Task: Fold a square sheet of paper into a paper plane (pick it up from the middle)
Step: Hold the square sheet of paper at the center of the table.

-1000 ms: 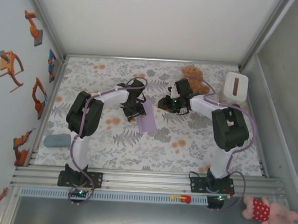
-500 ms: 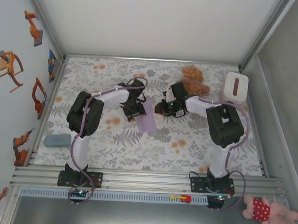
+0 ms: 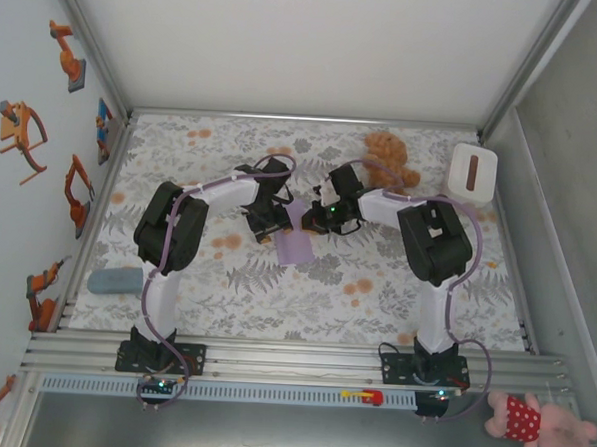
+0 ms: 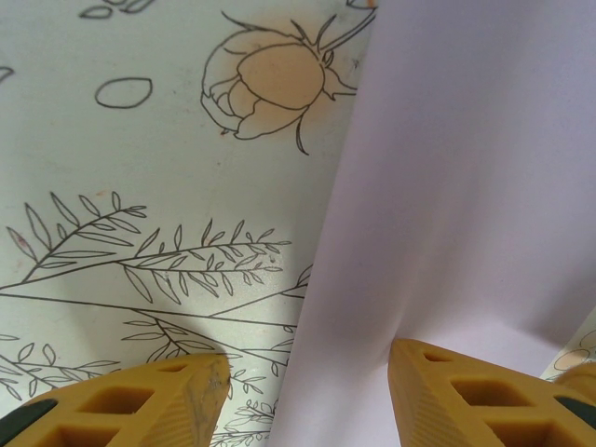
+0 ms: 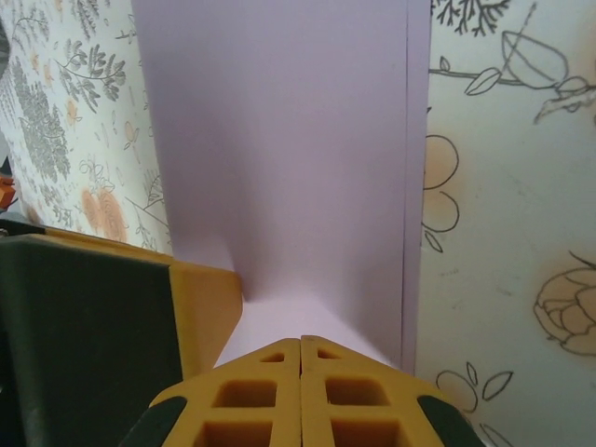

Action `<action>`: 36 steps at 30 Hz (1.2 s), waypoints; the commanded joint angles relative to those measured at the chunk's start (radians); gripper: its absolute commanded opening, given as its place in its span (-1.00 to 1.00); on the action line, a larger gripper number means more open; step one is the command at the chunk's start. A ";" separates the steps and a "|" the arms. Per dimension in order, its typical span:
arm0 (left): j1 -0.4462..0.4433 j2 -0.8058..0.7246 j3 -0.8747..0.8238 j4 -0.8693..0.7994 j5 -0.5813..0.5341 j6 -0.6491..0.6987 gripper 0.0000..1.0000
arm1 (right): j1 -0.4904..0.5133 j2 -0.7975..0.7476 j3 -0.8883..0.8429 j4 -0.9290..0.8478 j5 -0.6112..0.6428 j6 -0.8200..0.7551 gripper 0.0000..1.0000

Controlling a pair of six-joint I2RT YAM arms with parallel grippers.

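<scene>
The square sheet of paper (image 3: 298,242) lies on the floral cloth as a lavender strip, folded over, with a lower layer's edge showing along one side (image 5: 418,186). My left gripper (image 3: 270,227) is open. One yellow finger (image 4: 140,400) rests on the cloth and the other finger (image 4: 484,396) presses on the paper (image 4: 466,186), whose edge runs between them. My right gripper (image 5: 300,372) is shut, tips together, down on the paper (image 5: 279,140) at its other side (image 3: 317,219), beside the left gripper's finger (image 5: 200,298). Nothing shows between its fingers. A finished paper plane is out of view.
A brown teddy bear (image 3: 387,156) sits at the back, just behind my right arm. A white box (image 3: 472,171) stands at the back right corner. A grey-blue block (image 3: 113,280) lies at the cloth's left edge. A pink plush toy (image 3: 543,425) lies off the table at the front right.
My right gripper has swung left from near the teddy bear onto the paper and its jaws have closed. The left gripper and the paper have stayed in place.
</scene>
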 commanded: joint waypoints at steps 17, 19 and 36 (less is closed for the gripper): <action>-0.037 0.280 -0.119 0.066 0.034 0.012 0.06 | 0.007 0.050 0.040 -0.079 0.007 -0.026 -0.89; -0.038 0.279 -0.119 0.066 0.034 0.011 0.06 | 0.008 0.029 0.040 -0.074 0.004 -0.025 -0.88; -0.037 0.289 -0.115 0.067 0.039 0.014 0.07 | 0.006 0.014 0.034 -0.031 -0.012 -0.011 -0.86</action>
